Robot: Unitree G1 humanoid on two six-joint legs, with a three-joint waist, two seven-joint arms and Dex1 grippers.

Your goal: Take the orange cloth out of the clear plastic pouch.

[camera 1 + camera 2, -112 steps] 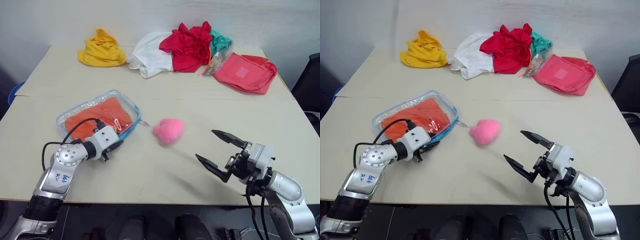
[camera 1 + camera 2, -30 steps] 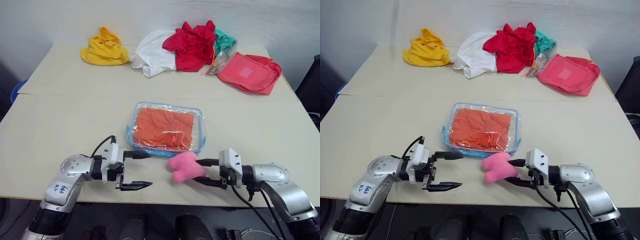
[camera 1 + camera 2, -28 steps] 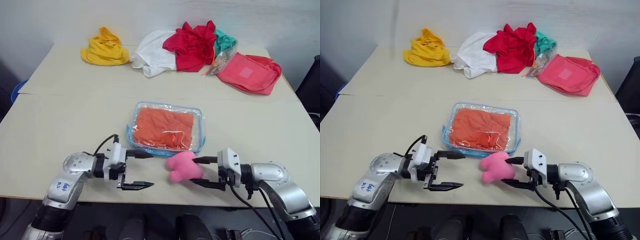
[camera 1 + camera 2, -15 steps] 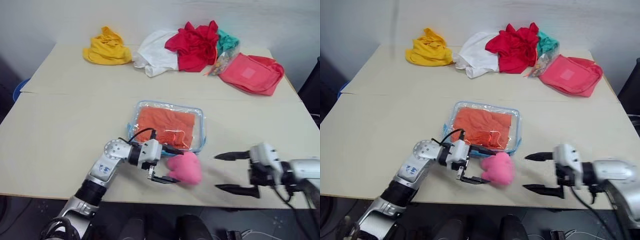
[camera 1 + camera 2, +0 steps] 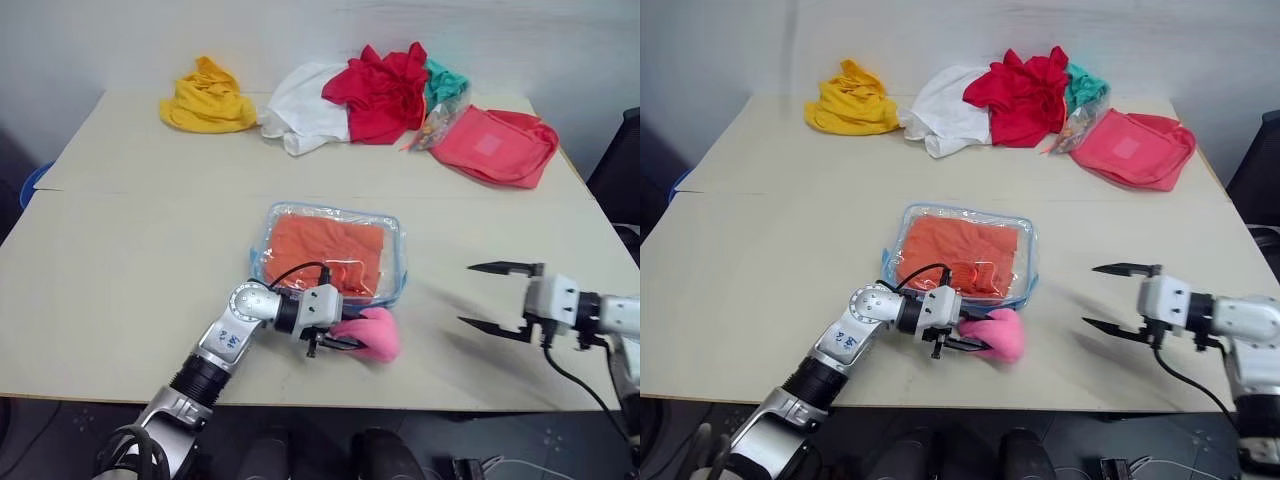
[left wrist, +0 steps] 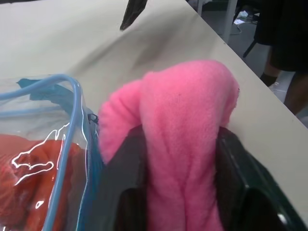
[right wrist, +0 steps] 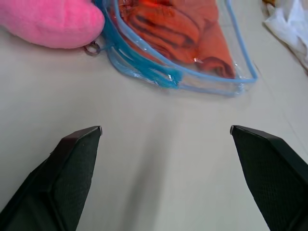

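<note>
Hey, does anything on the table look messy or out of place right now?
Only the far edge: yellow, white, red and teal clothes lie crumpled in loose heaps. The clear plastic pouch lies flat, undamaged.

The left gripper has its two black fingers pressed against both sides of the pink plush charm, beside the clear plastic pouch holding the orange cloth.

1. Both head eyes look forward and down from the near edge across the bench to its far edge.
2. The left wrist camera sits close against the pink plush charm.
3. The right wrist camera looks low over the bench, sharing that charm and the clear plastic pouch.
</note>
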